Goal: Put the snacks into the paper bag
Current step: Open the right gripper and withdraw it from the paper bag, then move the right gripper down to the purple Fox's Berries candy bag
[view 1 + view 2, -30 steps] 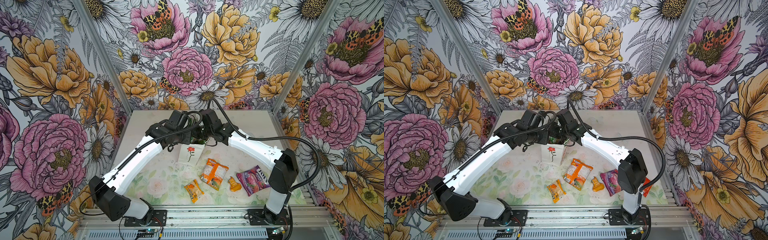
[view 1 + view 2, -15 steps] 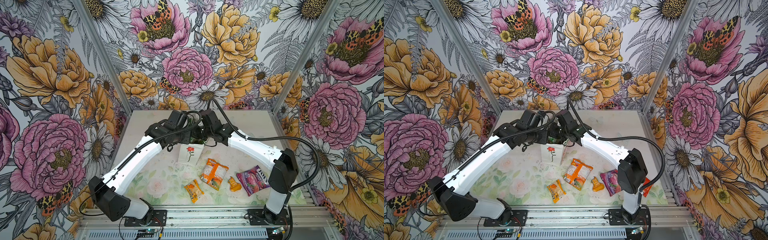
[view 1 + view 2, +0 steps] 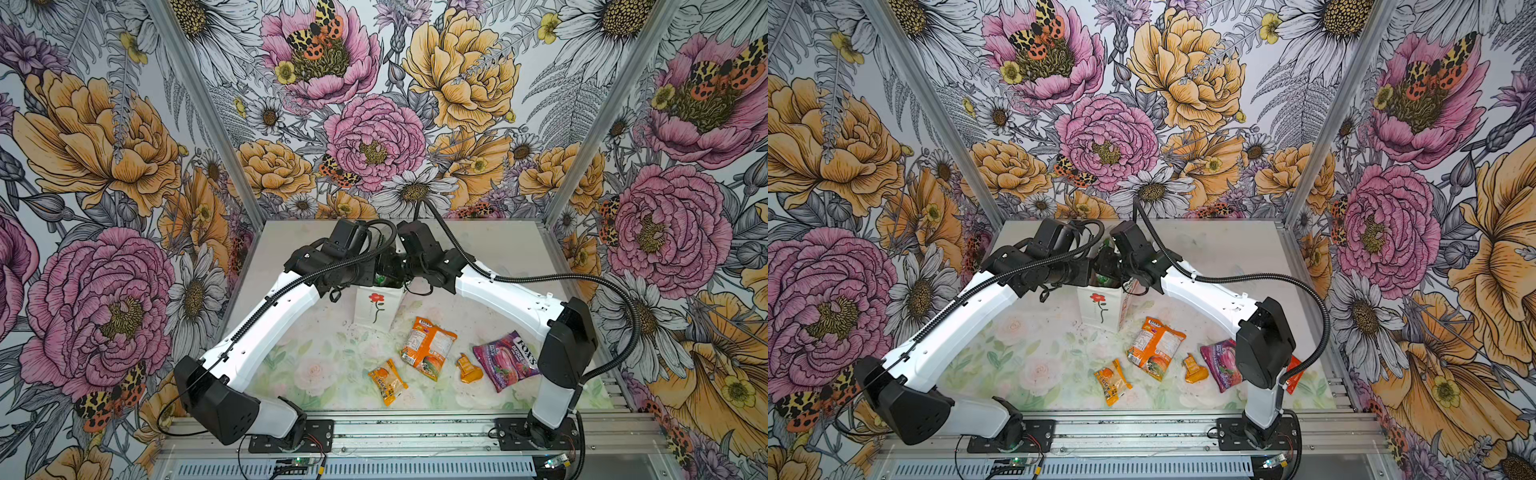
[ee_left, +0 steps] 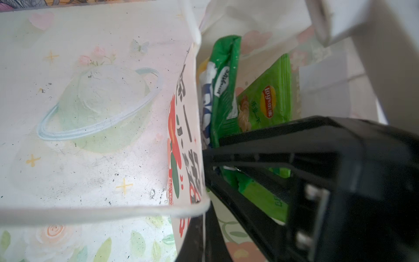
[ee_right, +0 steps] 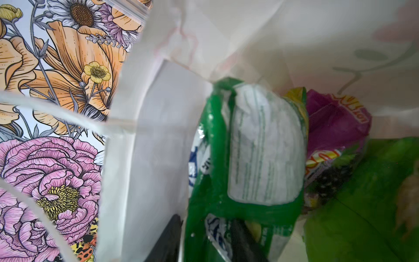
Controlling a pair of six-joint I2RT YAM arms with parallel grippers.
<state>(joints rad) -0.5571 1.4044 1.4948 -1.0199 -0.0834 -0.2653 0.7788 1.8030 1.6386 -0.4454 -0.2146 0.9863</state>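
The white paper bag (image 3: 376, 307) (image 3: 1098, 307) stands at mid-table. My left gripper (image 4: 205, 217) is shut on its rim beside a cord handle. My right gripper (image 5: 206, 240) reaches inside the bag, its jaws open on either side of a green Fox's candy bag (image 5: 249, 147) (image 4: 223, 90). A green Lay's chips bag (image 4: 269, 99) and a purple pouch (image 5: 335, 120) also sit inside. On the table lie an orange pack (image 3: 428, 347), a small orange sachet (image 3: 388, 380), a crumpled orange sachet (image 3: 468, 368) and a purple Fox's bag (image 3: 505, 359).
A red sachet (image 3: 1292, 374) peeks out behind the right arm's elbow. Both arms arch over the table and meet above the bag. Floral walls close in the back and both sides, with a metal rail (image 3: 415, 430) along the front.
My right gripper's jaws have parted around the green candy bag inside the bag. Both arms and the loose snacks stay where they were.
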